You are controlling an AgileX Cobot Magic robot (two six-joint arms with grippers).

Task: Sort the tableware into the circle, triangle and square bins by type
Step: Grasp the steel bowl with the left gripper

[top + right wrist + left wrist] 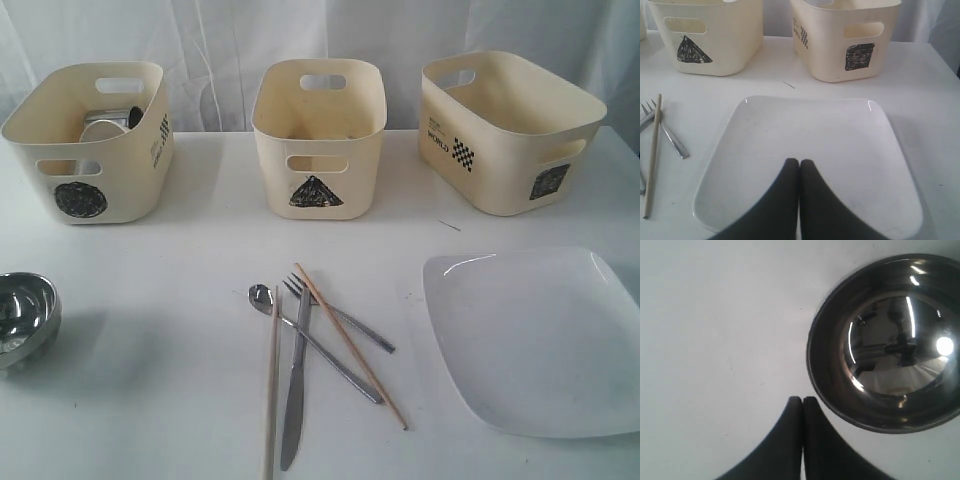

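Over the left side of the table (180,400), the left pincer (802,401) is shut tight with nothing in it. Its tips sit just beside the steel bowl (885,340), not on it. That bowl looks hard, shiny and slippery, so I think its thin rim is the best place to pinch. On the right, the right pincer (799,162) is shut too, empty, over the big white plate (840,125). The plate could break and lies flat, so an edge is the spot to grab. Far back stand the circle bin (120,170), triangle bin (320,140) and square bin (500,160).
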